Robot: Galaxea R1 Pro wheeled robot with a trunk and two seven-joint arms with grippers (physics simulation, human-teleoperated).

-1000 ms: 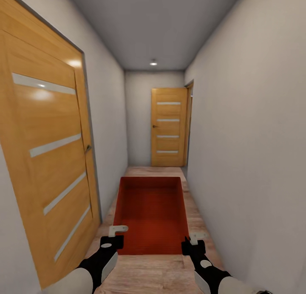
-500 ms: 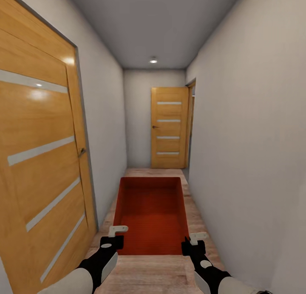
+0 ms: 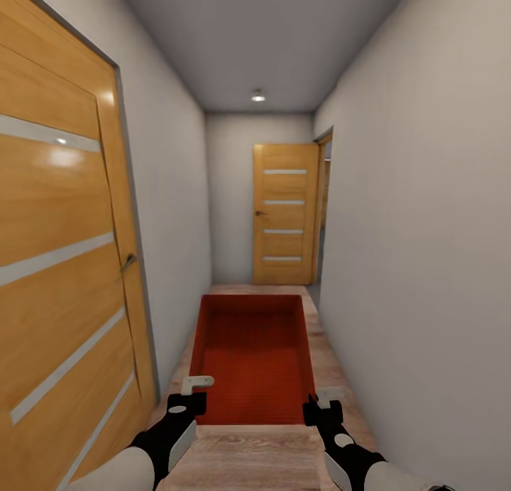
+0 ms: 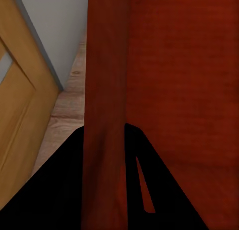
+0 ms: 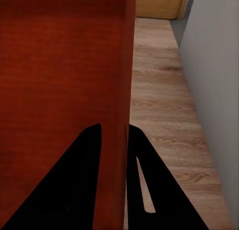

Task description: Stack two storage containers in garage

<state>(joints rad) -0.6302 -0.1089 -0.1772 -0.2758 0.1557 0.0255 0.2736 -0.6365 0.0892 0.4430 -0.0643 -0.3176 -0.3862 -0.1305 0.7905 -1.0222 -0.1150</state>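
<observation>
- Storage container [image 3: 252, 360]: one orange-red open bin, lower centre of the head view, carried in front of the robot above the wood-plank floor [image 3: 333, 377] of a narrow corridor.
- Left pincer [image 3: 190, 395]: at the bin's near left corner. In the left wrist view its dark fingers [image 4: 64, 190] straddle the thin side wall, closed on it.
- Right pincer [image 3: 323, 400]: at the near right corner. In the right wrist view its fingers [image 5: 79, 180] sit either side of the wall, closed on it.
- Surroundings: plank door [image 3: 64, 264] at left of frame; another door [image 3: 285, 214] at the corridor's end, centre; pale wall [image 3: 419, 250] close on the right.
- Step judged: transit toward the garage.
- To do well: hold both arms level and evenly spaced, drive straight down the middle, and slow before the doorway so the bin's corners clear the frame.
</observation>
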